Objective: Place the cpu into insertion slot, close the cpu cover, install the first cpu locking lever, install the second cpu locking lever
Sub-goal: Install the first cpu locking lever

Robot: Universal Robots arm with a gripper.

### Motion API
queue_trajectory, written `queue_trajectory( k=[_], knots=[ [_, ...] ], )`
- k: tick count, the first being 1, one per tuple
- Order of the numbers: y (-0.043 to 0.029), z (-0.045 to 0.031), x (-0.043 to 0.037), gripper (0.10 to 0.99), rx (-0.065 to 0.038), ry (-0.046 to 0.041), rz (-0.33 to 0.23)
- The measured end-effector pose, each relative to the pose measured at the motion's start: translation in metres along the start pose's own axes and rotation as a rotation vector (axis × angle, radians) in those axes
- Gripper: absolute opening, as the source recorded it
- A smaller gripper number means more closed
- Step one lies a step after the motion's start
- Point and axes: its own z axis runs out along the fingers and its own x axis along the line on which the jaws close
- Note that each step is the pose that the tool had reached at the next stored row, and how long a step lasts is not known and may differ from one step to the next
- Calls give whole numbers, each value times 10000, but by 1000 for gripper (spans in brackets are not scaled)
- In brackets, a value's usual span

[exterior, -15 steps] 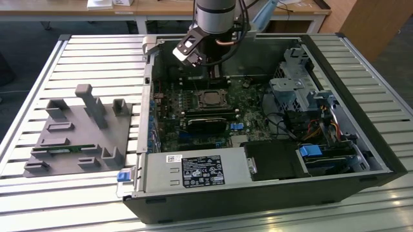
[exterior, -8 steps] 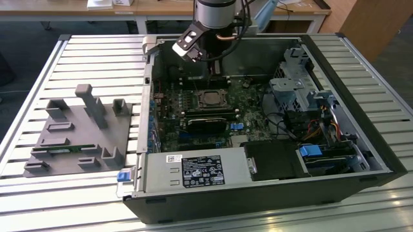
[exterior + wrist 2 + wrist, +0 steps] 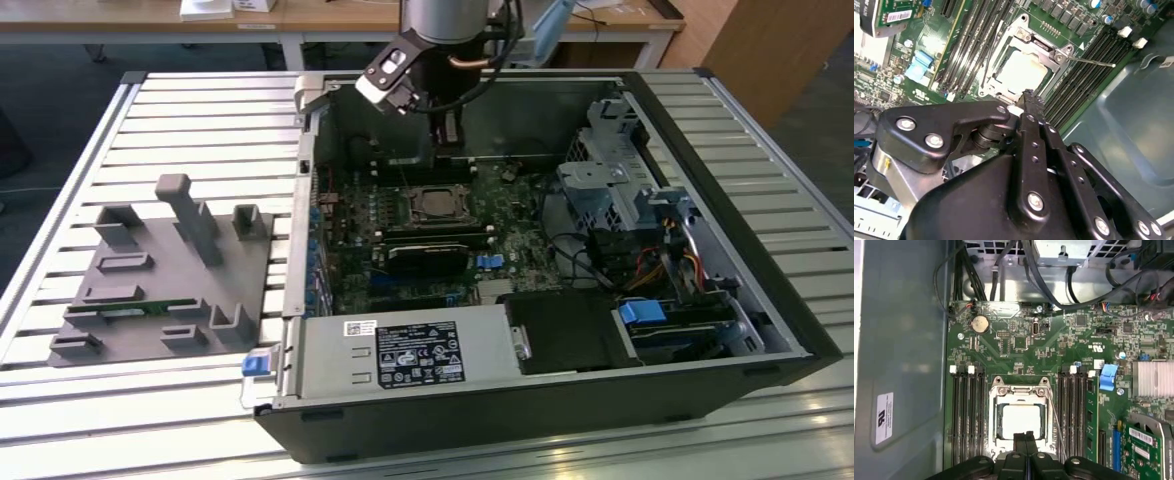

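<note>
One arm (image 3: 447, 20) vertical, tool (image 3: 1025, 436) pinched, above cpu (image 3: 1021, 420)

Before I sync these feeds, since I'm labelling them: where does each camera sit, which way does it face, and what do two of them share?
Exterior view: off the arm, high up, looking down into the open computer case; the arm reaches in.
First wrist view: on the wrist, facing square onto the motherboard; the shut fingers show.
Second wrist view: on the wrist, looking slantwise along the fingers.
Both wrist views share the chip in its socket, just beyond the fingers.
</note>
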Motion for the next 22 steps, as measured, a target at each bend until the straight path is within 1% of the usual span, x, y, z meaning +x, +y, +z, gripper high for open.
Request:
queue_trajectory(
  k=[4,9,17,20,22],
  knots=[
    [0,0,0,106,0,23,-604],
    [0,1,-1,106,2,10,-1217],
    [0,1,0,106,-6,61,-2403],
    [0,2,0,106,15,35,-2810],
    [0,2,-1,106,68,7,-3040]
  ],
)
